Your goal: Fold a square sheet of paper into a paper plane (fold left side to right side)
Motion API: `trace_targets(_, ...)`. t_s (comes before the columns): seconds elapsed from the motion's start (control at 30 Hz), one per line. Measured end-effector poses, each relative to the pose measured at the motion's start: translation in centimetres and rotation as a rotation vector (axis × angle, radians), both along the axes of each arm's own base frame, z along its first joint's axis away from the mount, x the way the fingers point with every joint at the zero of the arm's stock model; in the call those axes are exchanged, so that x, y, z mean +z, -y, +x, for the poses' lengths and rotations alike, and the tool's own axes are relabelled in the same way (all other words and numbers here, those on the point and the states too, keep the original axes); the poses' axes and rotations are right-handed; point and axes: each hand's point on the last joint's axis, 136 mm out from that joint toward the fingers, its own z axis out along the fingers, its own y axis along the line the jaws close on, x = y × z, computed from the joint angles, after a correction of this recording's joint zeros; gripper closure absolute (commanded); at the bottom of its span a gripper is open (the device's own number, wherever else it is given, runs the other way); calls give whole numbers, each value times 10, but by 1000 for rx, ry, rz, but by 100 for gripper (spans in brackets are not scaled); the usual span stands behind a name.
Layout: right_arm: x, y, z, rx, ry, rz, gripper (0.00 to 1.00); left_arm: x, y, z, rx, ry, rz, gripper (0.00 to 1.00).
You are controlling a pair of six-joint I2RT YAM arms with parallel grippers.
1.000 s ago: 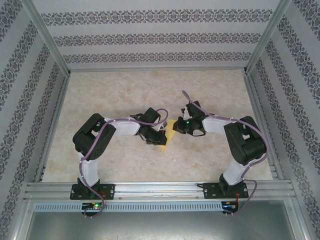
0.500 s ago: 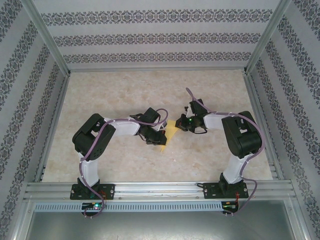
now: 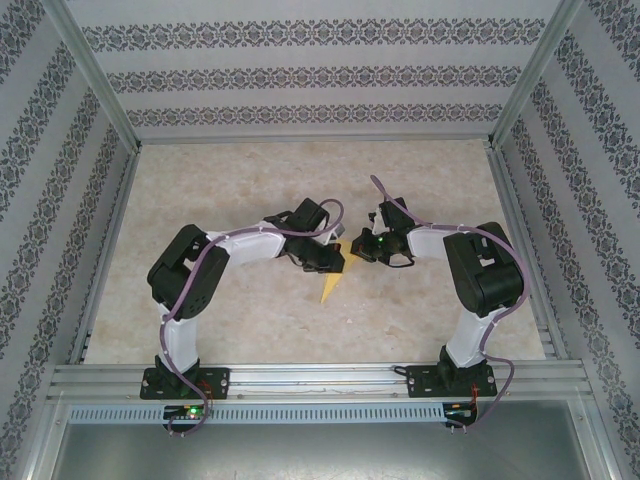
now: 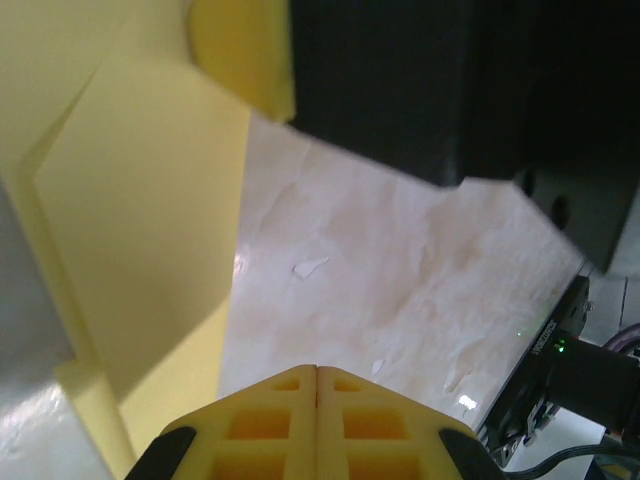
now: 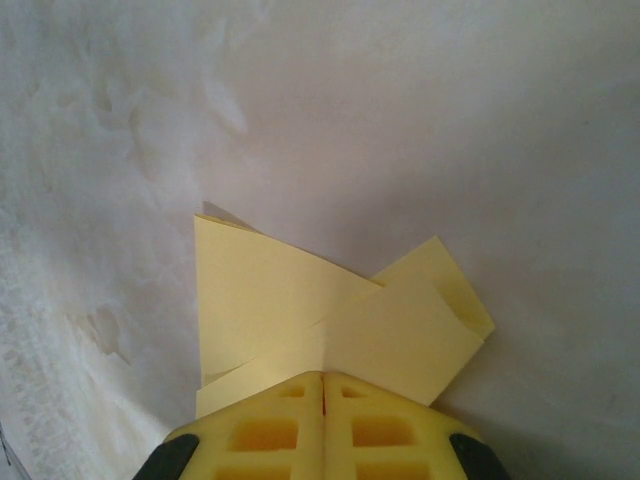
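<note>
Both grippers clamped tight over the part-folded paper, mid-table.

Nearest me, the paper (image 3: 333, 285) pokes a narrow yellow point toward the bases, lying on the table (image 3: 250, 180) between the arms. The left gripper (image 4: 316, 375) is fully closed with nothing between its tips, the sheet just beside it. The right gripper (image 5: 323, 378) is closed too, tips at the paper's near edge; pinching or only pressing, I can't tell. My worry is the lifted flap on the right: a sideways drag could skew the crease or slide the sheet. Since a second ago the left gripper has pushed farther out, and more of that point has come into sight.
</note>
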Motion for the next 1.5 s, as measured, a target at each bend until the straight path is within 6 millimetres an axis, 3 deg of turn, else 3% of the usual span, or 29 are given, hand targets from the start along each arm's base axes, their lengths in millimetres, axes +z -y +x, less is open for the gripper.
trace_targets(0.13,0,0,0,2,1,-2,100,-9,5,6,-9,-5,11,100)
trace_targets(0.4,-1,-2,-1,18,5,-22,100,-37,1,1,-20,-60,59,100)
trace_targets(0.73,-2,-1,0,36,-1,-39,100,-39,-1,-3,-50,-38,59,100)
trace_targets(1.5,-2,1,0,37,-4,-43,100,-40,-48,-61,-110,-59,130,98)
